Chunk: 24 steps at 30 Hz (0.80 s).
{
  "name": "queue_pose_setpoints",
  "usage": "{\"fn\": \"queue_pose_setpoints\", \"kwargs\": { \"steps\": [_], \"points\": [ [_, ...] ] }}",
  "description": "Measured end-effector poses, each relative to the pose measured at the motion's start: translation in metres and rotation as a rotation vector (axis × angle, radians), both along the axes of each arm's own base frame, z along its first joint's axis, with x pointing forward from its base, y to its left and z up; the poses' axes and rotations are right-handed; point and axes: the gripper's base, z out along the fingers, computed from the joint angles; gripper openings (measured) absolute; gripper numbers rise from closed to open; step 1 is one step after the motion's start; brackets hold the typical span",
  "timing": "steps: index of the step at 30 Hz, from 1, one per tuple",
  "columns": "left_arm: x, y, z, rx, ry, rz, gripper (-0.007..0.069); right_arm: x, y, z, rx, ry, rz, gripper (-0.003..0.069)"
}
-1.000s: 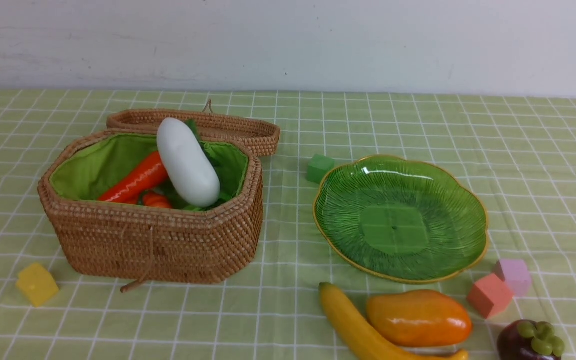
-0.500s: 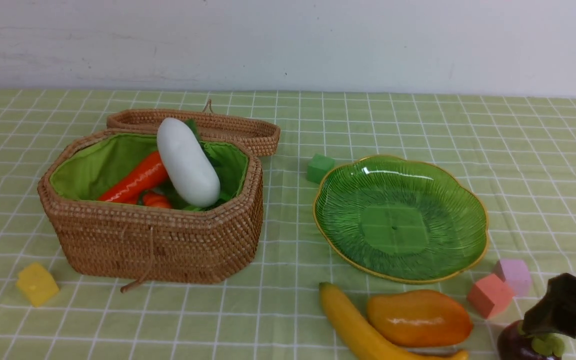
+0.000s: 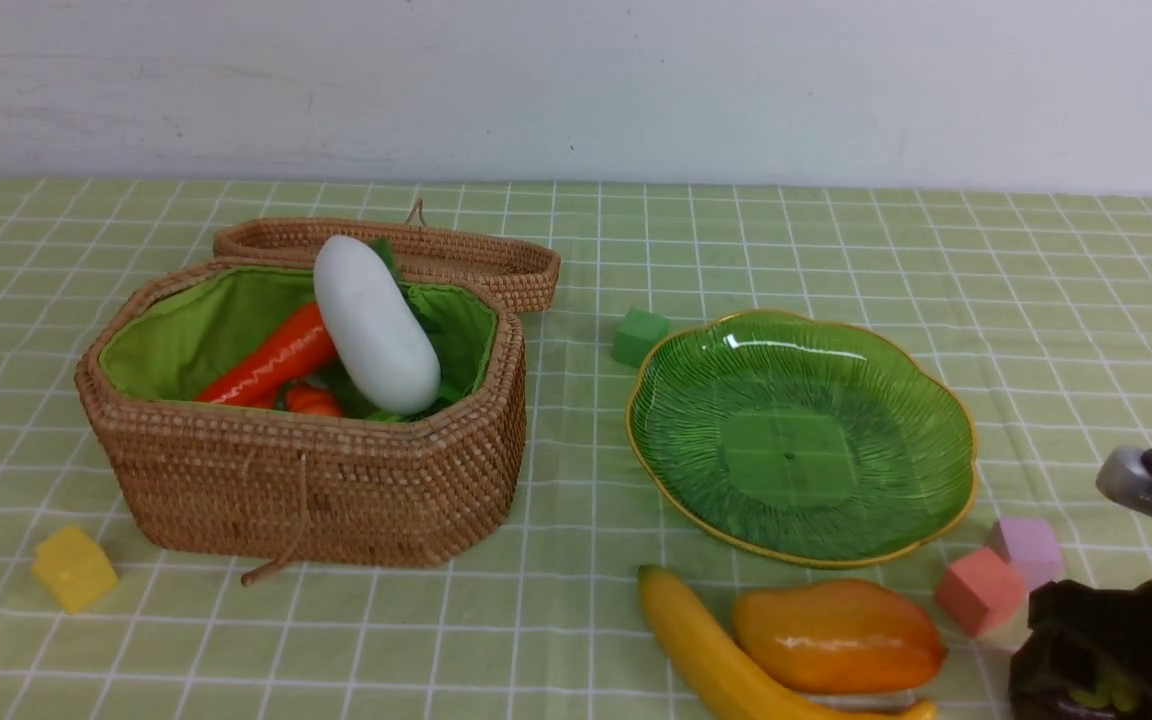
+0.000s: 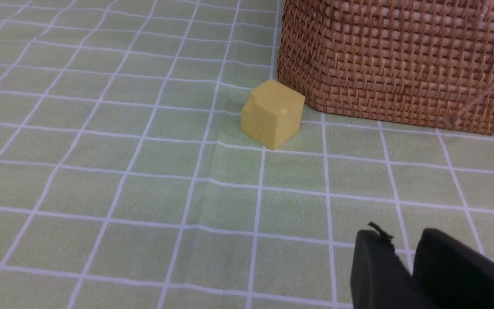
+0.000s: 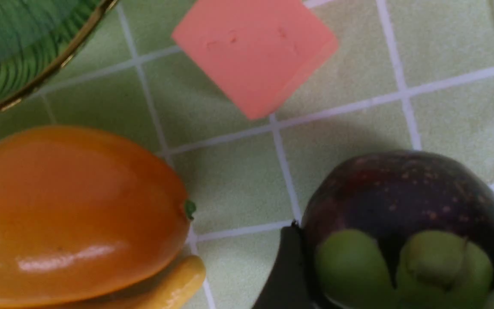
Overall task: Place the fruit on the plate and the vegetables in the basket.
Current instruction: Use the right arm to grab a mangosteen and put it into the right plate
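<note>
Right gripper point(image 3: 1101, 655): at the near right corner of the cloth, jaws spread wide to either side of the mangosteen point(image 5: 405, 201). One black finger point(image 5: 285, 266) lies against its skin; whether the jaws press yet cannot be told.

Mangosteen: rests on the cloth, right of the mango point(image 3: 836, 635) and banana point(image 3: 706, 650), near side of the pink cube point(image 5: 255, 51).
- Handling, judged: a light, hard toy with a smooth round skin that is apt to slip.
- Hold, judged: best across the widest girth, below the green cap.

Plate point(image 3: 636, 400): holds nothing, lies to the far left of the fruit. Being glass, it wants a gentle set-down.

Views compared:
- Right wrist view: best shows the finger's contact and the cap lobes.
- Front view: hides most of the fruit behind the gripper, but shows the plate whole and the basket point(image 3: 316, 490) on the left.
- Left wrist view: alone shows the left gripper point(image 4: 403, 253), narrowly parted and holding nothing, near the yellow cube point(image 4: 272, 113) beside the basket wall.
</note>
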Motion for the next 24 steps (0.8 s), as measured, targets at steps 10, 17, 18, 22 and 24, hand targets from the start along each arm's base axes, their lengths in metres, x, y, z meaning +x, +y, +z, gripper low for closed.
{"fn": "queue_pose_setpoints", "kwargs": {
  "steps": [10, 17, 18, 22, 24],
  "points": [
    [0.000, 0.000, 0.000, 0.000, 0.000, 0.000, 0.0141, -0.003, 0.003, 0.000, 0.006, 0.013, 0.085, 0.0582],
    [0.000, 0.000, 0.000, 0.000, 0.000, 0.000, 0.0141, -0.005, 0.004, 0.003, 0.012, 0.017, 0.094, 0.0582],
    [0.000, 0.000, 0.000, 0.000, 0.000, 0.000, 0.0141, -0.006, 0.004, 0.006, 0.012, 0.006, 0.095, 0.0582],
    [0.000, 0.000, 0.000, 0.000, 0.000, 0.000, 0.0141, -0.008, 0.005, 0.030, 0.018, -0.066, 0.109, 0.0582],
    [0.000, 0.000, 0.000, 0.000, 0.000, 0.000, 0.0141, -0.010, 0.006, 0.048, 0.021, -0.112, 0.123, 0.0582]
  ]
}}
